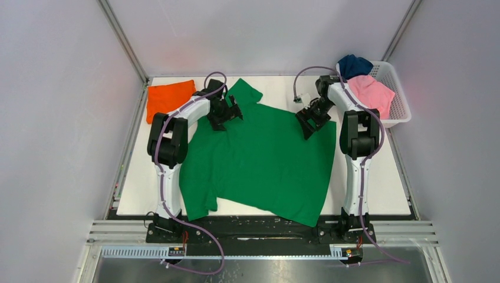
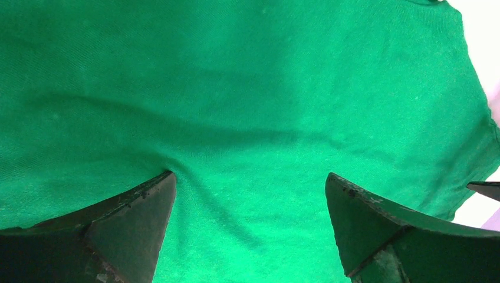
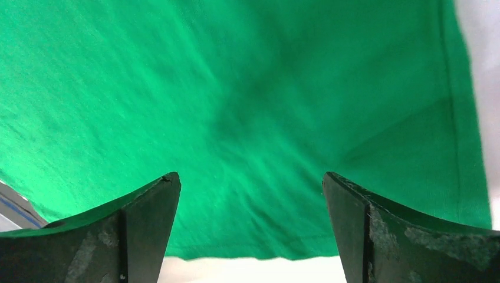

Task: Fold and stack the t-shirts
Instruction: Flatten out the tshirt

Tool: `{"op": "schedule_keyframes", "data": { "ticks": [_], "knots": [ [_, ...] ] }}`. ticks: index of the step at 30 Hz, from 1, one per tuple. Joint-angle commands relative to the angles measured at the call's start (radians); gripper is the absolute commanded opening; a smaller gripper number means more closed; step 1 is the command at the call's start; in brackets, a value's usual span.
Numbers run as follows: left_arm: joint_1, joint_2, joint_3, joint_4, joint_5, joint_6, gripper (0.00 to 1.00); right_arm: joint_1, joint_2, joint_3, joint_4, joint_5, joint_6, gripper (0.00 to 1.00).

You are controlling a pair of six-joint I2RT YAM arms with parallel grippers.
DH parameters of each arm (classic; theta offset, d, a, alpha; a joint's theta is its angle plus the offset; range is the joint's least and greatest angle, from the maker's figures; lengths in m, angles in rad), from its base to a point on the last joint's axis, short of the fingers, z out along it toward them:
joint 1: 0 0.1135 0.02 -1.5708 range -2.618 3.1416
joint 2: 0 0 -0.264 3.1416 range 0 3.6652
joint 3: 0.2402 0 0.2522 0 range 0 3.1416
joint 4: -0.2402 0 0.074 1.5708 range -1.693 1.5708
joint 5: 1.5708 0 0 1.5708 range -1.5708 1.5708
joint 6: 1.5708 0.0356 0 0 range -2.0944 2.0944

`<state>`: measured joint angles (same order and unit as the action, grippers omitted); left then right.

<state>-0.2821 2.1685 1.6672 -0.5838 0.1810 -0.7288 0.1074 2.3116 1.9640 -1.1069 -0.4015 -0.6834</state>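
Note:
A bright green t-shirt (image 1: 259, 159) lies spread over the middle of the white table. An orange t-shirt (image 1: 168, 98), folded to a square, lies at the far left corner. A pink t-shirt (image 1: 372, 92) and a navy one (image 1: 354, 65) are bundled in a basket. My left gripper (image 1: 231, 115) is open and empty, low over the green cloth (image 2: 247, 106) near its far left sleeve. My right gripper (image 1: 311, 122) is open and empty above the shirt's far right edge, whose hem (image 3: 247, 250) shows between the fingers.
A white plastic basket (image 1: 396, 97) stands at the far right corner of the table (image 1: 141, 183). Grey walls close in the left, right and back. A black rail runs along the near edge by the arm bases.

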Motion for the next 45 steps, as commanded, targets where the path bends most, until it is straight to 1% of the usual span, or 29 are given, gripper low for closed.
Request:
{"op": "schedule_keyframes", "data": {
  "ticks": [1,3,6,9,13,15,17,18,19,20,22,24,28,31,35,37,40,42,43,45],
  "knots": [
    [0.009,-0.036,-0.03,-0.01,-0.008,0.024,0.99,0.01,-0.019,0.0,-0.091,0.182,-0.169,0.99],
    [0.012,-0.039,-0.033,-0.01,-0.01,0.025,0.99,0.005,0.011,0.031,-0.059,0.217,-0.133,0.99],
    [0.016,-0.034,-0.033,-0.006,-0.01,0.02,0.99,-0.003,0.085,0.144,-0.064,0.265,-0.065,0.99],
    [0.018,-0.027,-0.029,0.006,0.0,0.007,0.99,-0.002,0.192,0.309,-0.141,0.314,-0.004,0.99],
    [0.02,-0.029,-0.012,0.019,0.004,-0.01,0.99,-0.004,0.305,0.482,-0.193,0.384,0.075,1.0],
    [0.02,-0.039,-0.014,0.03,-0.001,-0.017,0.99,-0.001,0.305,0.477,-0.137,0.475,0.109,0.99],
    [0.02,-0.049,-0.019,0.043,-0.005,-0.023,0.99,0.009,0.27,0.393,0.016,0.68,0.127,0.99],
    [0.02,-0.053,-0.021,0.05,-0.004,-0.025,0.99,0.014,0.259,0.333,0.117,0.802,0.118,0.99],
    [0.021,-0.054,-0.023,0.06,-0.003,-0.028,0.99,0.017,0.262,0.301,0.188,0.89,0.1,1.0],
    [0.02,-0.053,-0.023,0.07,-0.001,-0.031,0.99,0.018,0.275,0.306,0.221,0.935,0.09,0.99],
    [0.02,-0.04,-0.012,0.076,0.002,-0.033,0.99,0.019,0.324,0.39,0.239,0.985,0.085,0.99],
    [0.02,-0.025,0.005,0.076,0.015,-0.036,0.99,0.019,0.357,0.439,0.263,1.001,0.069,0.99],
    [0.02,-0.009,0.014,0.093,0.025,-0.046,0.99,0.02,0.355,0.405,0.421,1.005,0.024,0.99],
    [0.02,-0.005,0.015,0.109,0.037,-0.052,0.99,0.02,0.363,0.418,0.438,1.005,0.016,0.99],
    [0.022,-0.016,0.041,0.096,0.038,-0.043,0.99,0.021,0.321,0.375,0.435,0.964,0.031,1.0],
    [0.021,-0.055,0.043,0.087,0.032,-0.032,0.99,0.025,0.248,0.329,0.428,0.907,0.057,1.0],
    [0.021,-0.166,-0.005,0.087,-0.006,-0.013,0.99,0.045,0.094,0.217,0.447,0.808,0.1,1.0],
    [0.019,-0.279,-0.064,0.088,-0.038,-0.001,0.99,0.071,-0.031,0.079,0.493,0.725,0.112,1.0],
    [0.018,-0.33,-0.105,0.089,-0.054,0.003,0.99,0.08,-0.099,0.039,0.524,0.705,0.109,0.99],
    [0.015,-0.431,-0.192,0.09,-0.087,0.005,0.99,0.117,-0.218,-0.116,0.595,0.676,0.092,0.99]
  ]
}}
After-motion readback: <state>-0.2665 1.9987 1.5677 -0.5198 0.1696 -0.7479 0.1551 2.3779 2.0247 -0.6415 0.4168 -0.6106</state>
